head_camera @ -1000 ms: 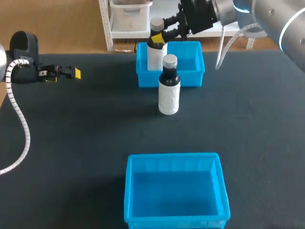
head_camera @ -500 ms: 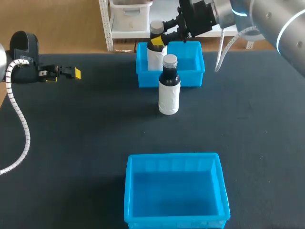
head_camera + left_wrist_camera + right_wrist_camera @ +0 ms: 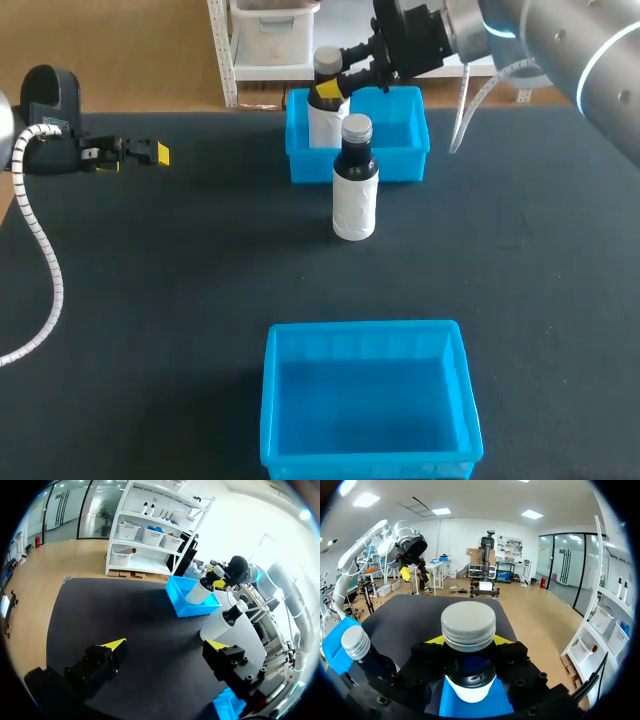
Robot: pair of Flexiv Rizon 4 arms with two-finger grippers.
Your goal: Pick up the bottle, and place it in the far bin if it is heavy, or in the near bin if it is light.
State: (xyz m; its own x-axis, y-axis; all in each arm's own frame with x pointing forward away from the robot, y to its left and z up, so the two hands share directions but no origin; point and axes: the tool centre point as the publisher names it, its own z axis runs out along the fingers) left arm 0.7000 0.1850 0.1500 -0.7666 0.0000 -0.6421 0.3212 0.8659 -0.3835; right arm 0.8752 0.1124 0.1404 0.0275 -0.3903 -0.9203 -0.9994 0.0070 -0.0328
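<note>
My right gripper (image 3: 331, 89) is shut on the dark neck of a white bottle (image 3: 322, 122) with a silver cap, which hangs upright at the left end of the far blue bin (image 3: 405, 162). In the right wrist view the cap (image 3: 468, 625) sits between the yellow tips of that gripper (image 3: 468, 641). A second bottle (image 3: 354, 190) of the same kind stands on the table just in front of the far bin. The near blue bin (image 3: 365, 330) holds nothing. My left gripper (image 3: 140, 153) stands open at the table's far left, well away from both bottles.
The dark table mat (image 3: 180, 280) stretches between the two bins. In the left wrist view, the far bin (image 3: 186, 607) and both bottles lie ahead of the open left gripper (image 3: 165, 645).
The held bottle has sunk slightly toward the far bin as the right wrist shifted a little. The left arm and the standing bottle have not moved.
</note>
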